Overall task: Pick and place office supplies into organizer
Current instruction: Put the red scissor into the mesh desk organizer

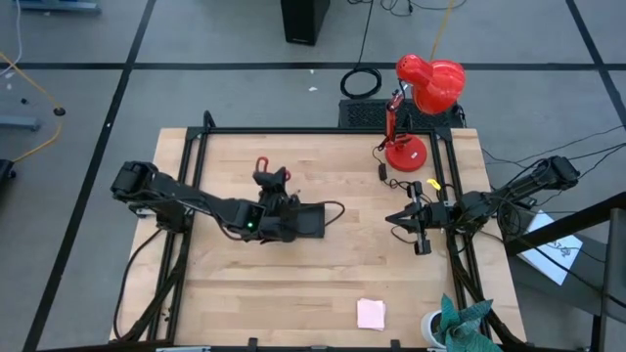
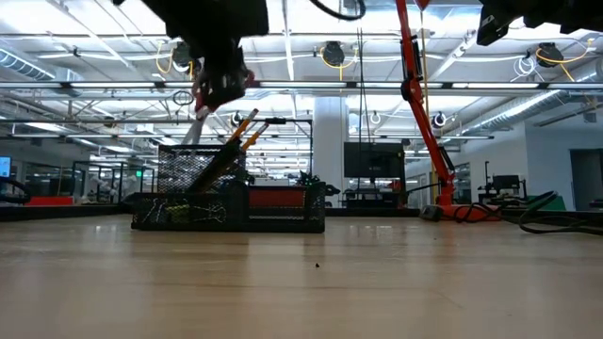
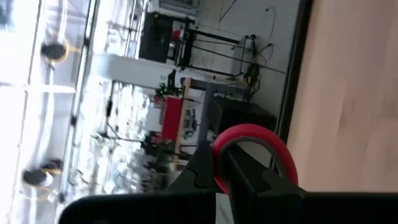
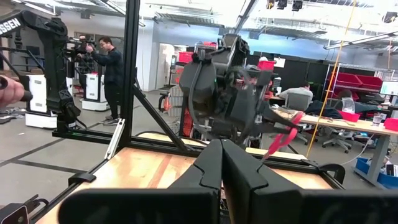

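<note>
I've got my left gripper [image 1: 272, 184] pinching the scissors [image 1: 262, 164] above the organizer [image 1: 311, 221]; pencil [image 2: 229, 141] is in, pad [image 1: 371, 313] waits near the table's [image 1: 323, 284] front edge.

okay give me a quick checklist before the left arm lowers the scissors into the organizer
1. Left hand shut on the red-handled scissors: ok, a red handle loop sits between its fingers in the left wrist view.
2. Scissors raised above the organizer: ok, the low view shows them hanging over the taller compartment.
3. Room in that compartment: cannot tell; an orange pencil and other pens already lean in it.
4. Right hand out of the way: ok, shut and empty near the table's right side, beside the red desk lamp.
5. Pink note pad still to collect: not ok, it lies on the table near the front edge.
</note>
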### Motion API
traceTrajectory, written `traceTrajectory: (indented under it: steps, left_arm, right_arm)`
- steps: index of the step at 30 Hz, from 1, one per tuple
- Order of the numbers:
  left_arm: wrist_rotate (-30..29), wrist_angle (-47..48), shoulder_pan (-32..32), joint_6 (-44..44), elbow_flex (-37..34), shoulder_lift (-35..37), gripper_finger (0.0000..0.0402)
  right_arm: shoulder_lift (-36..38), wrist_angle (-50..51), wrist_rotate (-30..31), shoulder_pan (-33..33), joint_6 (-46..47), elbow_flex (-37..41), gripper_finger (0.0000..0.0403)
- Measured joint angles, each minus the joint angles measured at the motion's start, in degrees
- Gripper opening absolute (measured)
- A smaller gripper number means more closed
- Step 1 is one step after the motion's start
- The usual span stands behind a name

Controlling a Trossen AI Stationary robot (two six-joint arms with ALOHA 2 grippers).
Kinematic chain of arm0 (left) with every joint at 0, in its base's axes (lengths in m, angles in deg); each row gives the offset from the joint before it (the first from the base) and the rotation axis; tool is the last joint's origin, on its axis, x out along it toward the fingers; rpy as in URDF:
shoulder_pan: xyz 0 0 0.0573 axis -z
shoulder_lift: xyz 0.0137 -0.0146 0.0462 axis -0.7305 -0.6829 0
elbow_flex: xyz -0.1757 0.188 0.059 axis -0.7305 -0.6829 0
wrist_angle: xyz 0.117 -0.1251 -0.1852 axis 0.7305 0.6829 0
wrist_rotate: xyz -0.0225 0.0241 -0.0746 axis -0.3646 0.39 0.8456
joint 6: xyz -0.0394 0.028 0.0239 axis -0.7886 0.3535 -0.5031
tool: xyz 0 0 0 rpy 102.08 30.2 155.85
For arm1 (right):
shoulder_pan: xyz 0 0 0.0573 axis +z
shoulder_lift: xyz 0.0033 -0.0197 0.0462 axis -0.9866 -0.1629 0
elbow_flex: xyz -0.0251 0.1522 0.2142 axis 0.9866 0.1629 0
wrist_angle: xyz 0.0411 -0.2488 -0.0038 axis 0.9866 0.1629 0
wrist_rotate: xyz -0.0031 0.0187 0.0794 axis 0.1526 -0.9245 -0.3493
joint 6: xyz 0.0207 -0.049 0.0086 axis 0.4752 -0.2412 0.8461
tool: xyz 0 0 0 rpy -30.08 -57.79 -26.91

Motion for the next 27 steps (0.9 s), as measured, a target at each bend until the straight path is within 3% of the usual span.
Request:
traceTrajectory:
  steps: [13,27]
  left_arm:
    - [0.42,-22.25,2.2,15.65,-9.72,-0.07,0.0008]
    - [4.22,-22.8,2.86,9.61,-13.46,-0.04,0.0007]
  right_arm:
    - [0.0,0.0,0.02,0.0,-0.66,0.0,0.0]
    - [0.0,0.0,0.02,0.02,-0.71,0.0,0.0]
